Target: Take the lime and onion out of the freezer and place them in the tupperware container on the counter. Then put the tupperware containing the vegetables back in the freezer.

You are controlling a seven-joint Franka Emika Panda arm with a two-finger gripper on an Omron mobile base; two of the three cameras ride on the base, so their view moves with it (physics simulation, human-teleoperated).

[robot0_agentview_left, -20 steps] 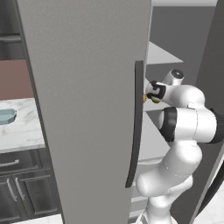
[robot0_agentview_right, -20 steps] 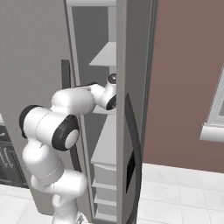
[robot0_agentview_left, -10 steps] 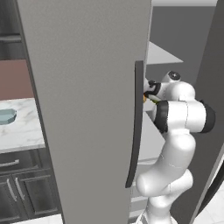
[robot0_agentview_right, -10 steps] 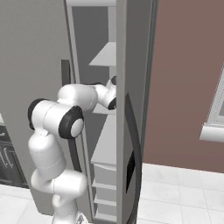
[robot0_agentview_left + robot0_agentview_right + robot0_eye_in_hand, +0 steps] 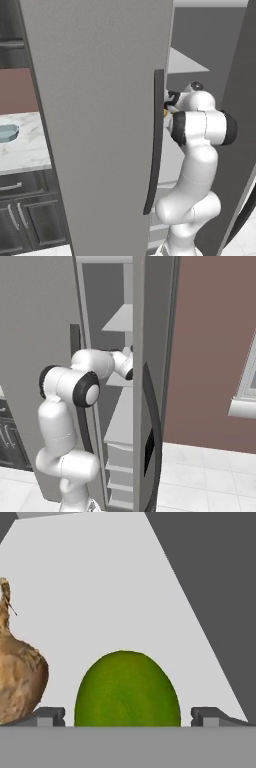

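We see one lime (image 5: 127,688) between the claw's (image 5: 127,716) wide-open fingers. One onion (image 5: 19,679) sits beside it on the freezer (image 5: 100,100) shelf.

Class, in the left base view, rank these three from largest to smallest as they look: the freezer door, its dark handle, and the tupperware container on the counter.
1. freezer door, by far the largest.
2. dark handle, long but thin.
3. tupperware container, smallest; it is cut by the picture's edge and sits farther from the camera, so its look understates it.

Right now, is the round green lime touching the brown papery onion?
Apart. The hand view shows pale shelf between the round green lime and the brown papery onion.
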